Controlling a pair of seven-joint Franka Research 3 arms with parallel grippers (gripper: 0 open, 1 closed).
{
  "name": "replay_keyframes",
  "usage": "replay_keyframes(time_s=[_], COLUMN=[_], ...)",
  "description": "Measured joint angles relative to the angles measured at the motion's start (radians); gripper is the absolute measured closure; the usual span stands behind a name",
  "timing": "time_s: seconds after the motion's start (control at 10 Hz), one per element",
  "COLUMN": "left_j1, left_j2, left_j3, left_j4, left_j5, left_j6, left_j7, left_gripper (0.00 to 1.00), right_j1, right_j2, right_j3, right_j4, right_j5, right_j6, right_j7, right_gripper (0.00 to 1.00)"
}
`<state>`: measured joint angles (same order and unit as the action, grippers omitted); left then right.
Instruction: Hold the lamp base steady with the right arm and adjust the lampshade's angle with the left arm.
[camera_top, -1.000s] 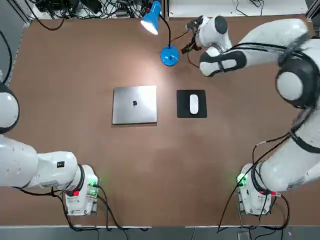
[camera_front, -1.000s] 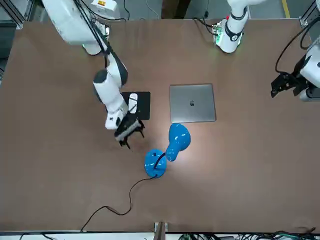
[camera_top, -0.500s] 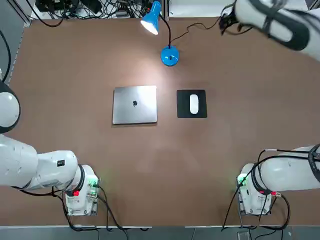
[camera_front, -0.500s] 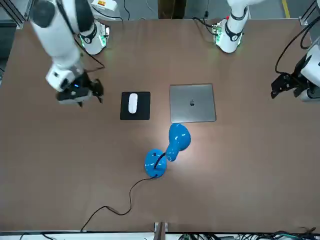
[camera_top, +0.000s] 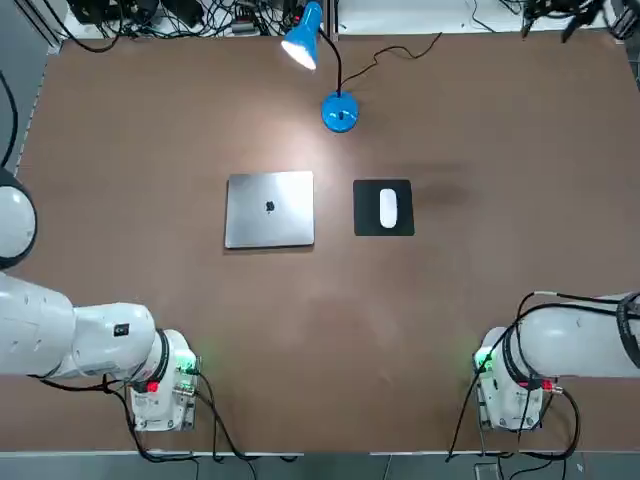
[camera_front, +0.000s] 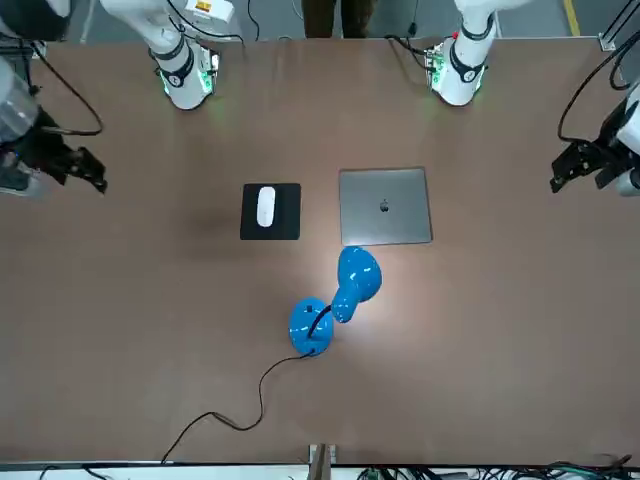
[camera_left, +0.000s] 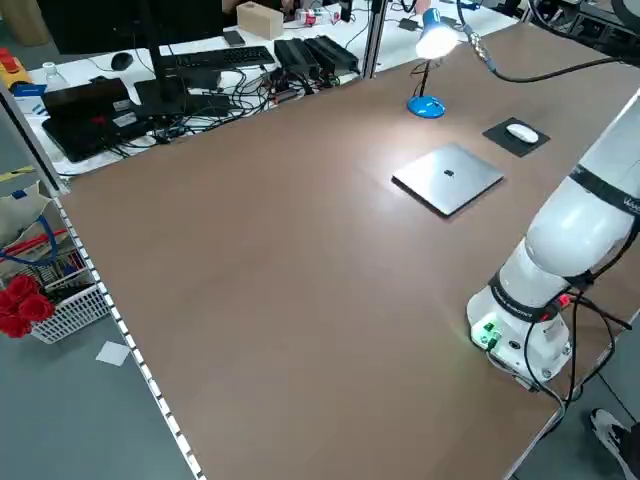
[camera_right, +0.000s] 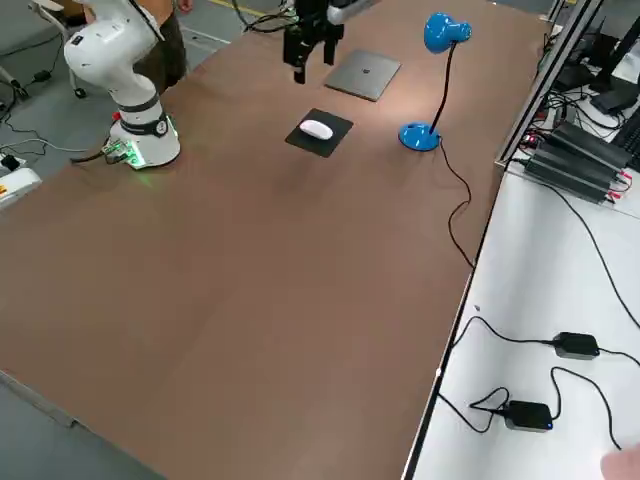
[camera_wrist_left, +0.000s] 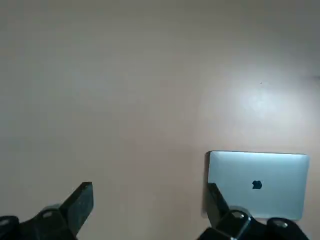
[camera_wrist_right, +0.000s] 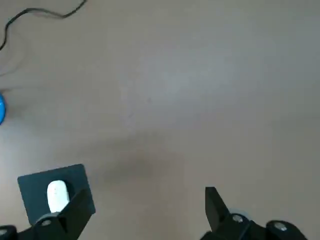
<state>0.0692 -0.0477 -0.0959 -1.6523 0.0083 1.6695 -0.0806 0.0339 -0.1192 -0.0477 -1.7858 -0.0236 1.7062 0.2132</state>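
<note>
The lamp base (camera_top: 340, 113) sat on the brown worktop (camera_top: 150, 150) near its far edge, past the black mousepad (camera_top: 383, 208) and well apart from it. From it the thin black gooseneck (camera_top: 334, 66) rose and bent toward the robot's left, carrying the lampshade (camera_top: 303, 38), which was lit and threw a bright patch on the worktop beside the base. The cord (camera_top: 385, 55) ran from the base off toward the far edge. In the front view the lampshade (camera_front: 358, 274) hung above the spot just beside the closed silver laptop (camera_front: 385, 206), tilted downward.

Neither arm touched the lamp. The right hand (camera_front: 70, 168) was raised off to the robot's right side, well apart from the base, and its wrist view showed the two fingers (camera_wrist_right: 77, 212) spread wide with nothing between them, the white mouse (camera_wrist_right: 56, 195) on its pad below. In the top view only a dark bit of that hand seemed to show at the far right corner, too cropped to read clearly.

The left hand (camera_front: 584, 165) hung over the robot's left part of the worktop, well away from the lampshade. Its fingers (camera_wrist_left: 80, 204) also stood apart and empty, with the laptop (camera_wrist_left: 257, 182) in sight beneath them.

The left arm (camera_top: 70, 335) and the right arm (camera_top: 570, 345) both rose from their bases at the near edge.
</note>
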Motion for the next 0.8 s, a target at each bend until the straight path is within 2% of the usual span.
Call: replay_keyframes(time_s=[0.4,0.8], left_j1=[-0.002,-0.003], left_j2=[0.000,0.000], left_j3=[0.003,0.005], left_j4=[-0.003,-0.004], left_j5=[0.000,0.000], left_j6=[0.000,0.000], left_j7=[0.000,0.000], left_gripper=[0.01,0.01], right_j1=[-0.036,-0.075], right_j2=[0.012,0.014], right_j3=[0.014,0.099], right_j4=[0.003,0.009], right_j5=[0.002,0.003], right_j6=[-0.005,-0.042], right_j7=[-0.086,-0.154], right_gripper=[0.00,0.00])
